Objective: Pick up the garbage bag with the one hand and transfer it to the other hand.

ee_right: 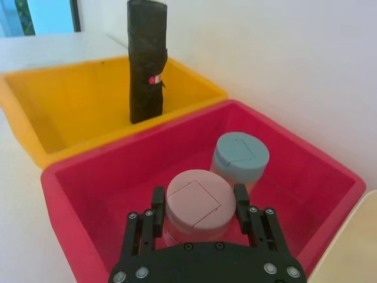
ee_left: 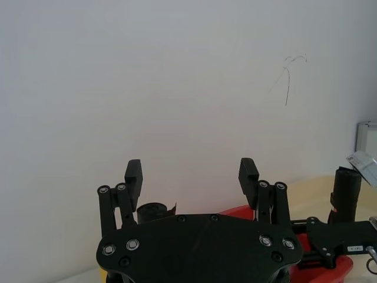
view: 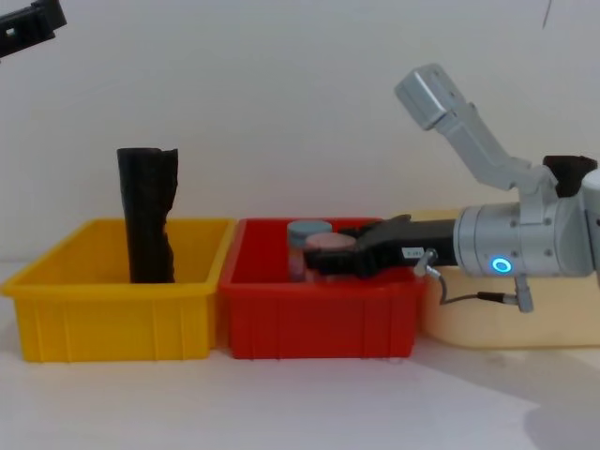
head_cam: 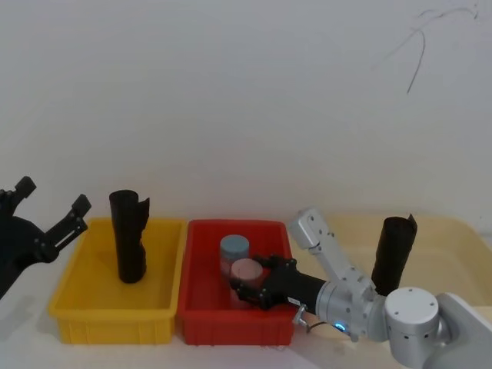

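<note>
The right gripper (ee_right: 199,199) is low inside the red plastic bin (head_cam: 231,323), and its two black fingers (ee_right: 158,203) stand one on each side of a small pink-lidded jar (head_cam: 246,269) of clear plastic. The fingers look closed against the rim of the lid, so I judge that they pinch this jar. A second jar with a round blue lid (head_cam: 234,246) stands just beyond the fingertips, very near the pink one.

The garbage bag (head_cam: 393,254), a smooth black tightly rolled cylinder, is not between any fingers. It stands upright in the cream plastic tray (head_cam: 453,231), behind the right gripper's fingers and to the side of its arm, well apart from the fingertips. Another black roll with a ragged notched top (head_cam: 128,234) stands in the yellow plastic bin (head_cam: 77,307), beyond the fingertips on the far side of the red bin (this one is not the bag of the task).

The left gripper (ee_left: 191,174) hangs in the air beside the yellow bin with its fingers spread wide and nothing between them.

In my judgement the task is at its very first step, because the bag is not yet picked up. The next move calls for the right gripper to let go of the jar, rise out of the red bin and turn back toward the cream tray. There the fingers must open around the middle of the roll before they close.
</note>
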